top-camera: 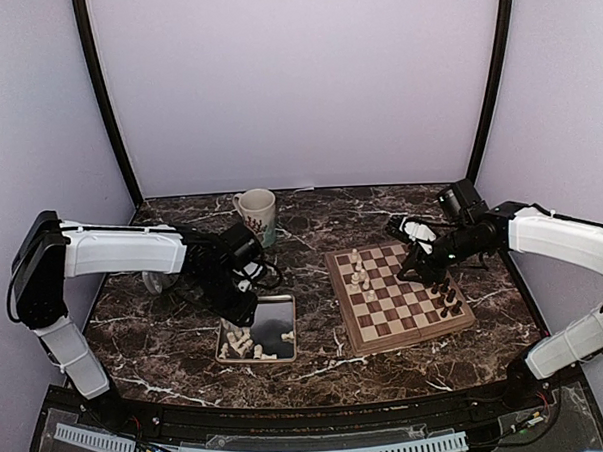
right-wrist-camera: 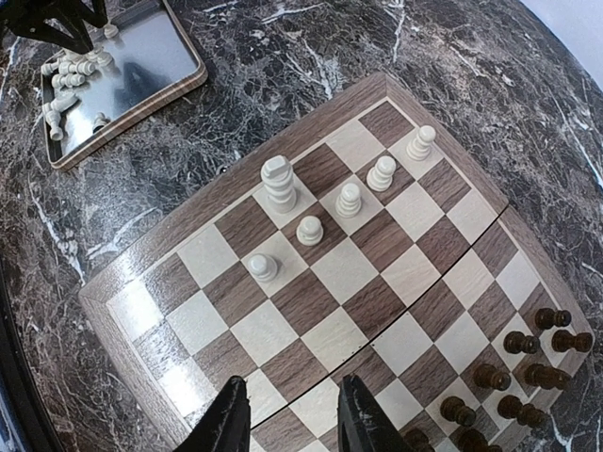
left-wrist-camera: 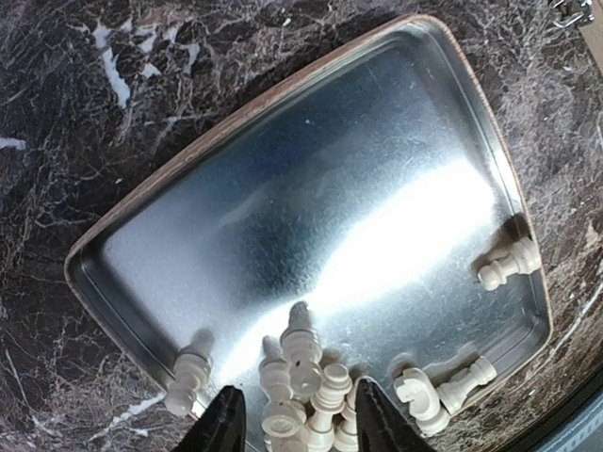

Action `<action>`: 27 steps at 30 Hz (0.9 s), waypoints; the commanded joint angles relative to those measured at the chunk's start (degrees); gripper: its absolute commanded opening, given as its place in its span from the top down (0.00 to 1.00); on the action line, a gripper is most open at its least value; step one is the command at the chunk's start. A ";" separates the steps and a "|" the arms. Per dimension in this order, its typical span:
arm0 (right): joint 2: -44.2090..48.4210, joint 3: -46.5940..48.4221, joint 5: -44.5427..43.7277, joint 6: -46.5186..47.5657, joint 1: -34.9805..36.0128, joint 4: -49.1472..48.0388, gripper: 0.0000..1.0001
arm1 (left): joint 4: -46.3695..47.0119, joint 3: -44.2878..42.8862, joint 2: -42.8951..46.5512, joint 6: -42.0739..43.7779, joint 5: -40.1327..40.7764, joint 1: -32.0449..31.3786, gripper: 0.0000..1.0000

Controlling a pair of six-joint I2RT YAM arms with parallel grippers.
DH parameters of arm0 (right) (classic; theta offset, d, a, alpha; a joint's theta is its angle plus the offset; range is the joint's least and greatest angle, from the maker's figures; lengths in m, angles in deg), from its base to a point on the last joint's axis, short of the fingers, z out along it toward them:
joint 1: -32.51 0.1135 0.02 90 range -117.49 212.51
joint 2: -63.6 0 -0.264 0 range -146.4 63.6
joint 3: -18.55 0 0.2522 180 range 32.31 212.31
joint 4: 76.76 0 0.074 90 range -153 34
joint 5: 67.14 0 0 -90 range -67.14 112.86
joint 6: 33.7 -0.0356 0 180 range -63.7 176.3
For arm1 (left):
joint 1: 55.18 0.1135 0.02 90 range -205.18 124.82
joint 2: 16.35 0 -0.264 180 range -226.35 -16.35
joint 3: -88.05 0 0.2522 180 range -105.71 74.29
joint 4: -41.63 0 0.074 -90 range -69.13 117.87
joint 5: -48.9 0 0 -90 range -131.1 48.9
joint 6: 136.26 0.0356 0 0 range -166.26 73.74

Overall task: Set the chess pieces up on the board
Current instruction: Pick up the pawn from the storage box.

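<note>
Left gripper point(left-wrist-camera: 300, 428), jaws parted, straddles a heap of cream-white chess pieces point(left-wrist-camera: 303, 372) at one end of the silver metal tray point(left-wrist-camera: 283, 179), clamping none. Right gripper point(right-wrist-camera: 294, 424), likewise parted and empty, hangs over the board point(right-wrist-camera: 377, 311). Six white pieces stand there near one edge, dark brown pieces point(right-wrist-camera: 490, 377) along the opposite.

Six cream-white chess pieces point(right-wrist-camera: 309, 230) are standing on the one board point(right-wrist-camera: 363, 311), all beyond the right fingers point(right-wrist-camera: 231, 414). At least nine dark brown chess pieces point(right-wrist-camera: 520, 343) are crowding its edge, right of those fingers. One metal tray point(left-wrist-camera: 283, 207) is holding three white pieces right of the left fingers point(left-wrist-camera: 226, 424), one to their left, and an overlapping heap between them that is too tangled to count. One mug point(top-camera: 257, 212) is standing apart.
</note>
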 commanded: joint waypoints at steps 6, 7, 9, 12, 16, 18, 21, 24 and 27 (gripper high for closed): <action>0.31 -0.60 -0.38 0.68 -0.16 -0.86 0.67 | -2.94 -2.42 -3.30 2.82 1.48 -0.76 0.66; 0.31 -0.62 -0.41 0.70 -0.16 -0.95 0.67 | -2.81 -2.41 -3.54 2.84 1.42 -0.81 0.68; 0.18 -0.66 -0.47 0.79 -0.16 -0.95 0.67 | -2.57 -2.67 -4.01 2.91 1.32 -0.77 0.71; -0.20 -0.66 -0.63 0.77 -0.16 -0.95 0.67 | -2.41 -3.01 -4.68 3.34 1.18 -0.77 0.75; -0.31 -0.63 -0.93 0.78 -0.16 -0.95 0.67 | -2.47 -3.51 -5.61 3.70 1.17 -0.84 0.80; -0.35 -0.66 -1.00 0.70 -0.16 -0.95 0.67 | -2.42 -3.81 -5.81 3.75 1.07 -0.85 0.83; -0.47 -0.68 -1.27 0.60 -0.16 -1.04 0.67 | -2.80 -4.68 -5.82 3.99 0.85 -1.01 0.88; -0.56 -0.60 -1.44 0.52 -0.16 -1.06 0.68 | -4.62 -6.44 -5.67 4.17 1.26 -1.32 0.90; -0.74 -0.62 -1.63 0.36 -0.16 -1.04 0.68 | -5.85 -8.61 -4.54 4.48 0.81 -1.93 0.90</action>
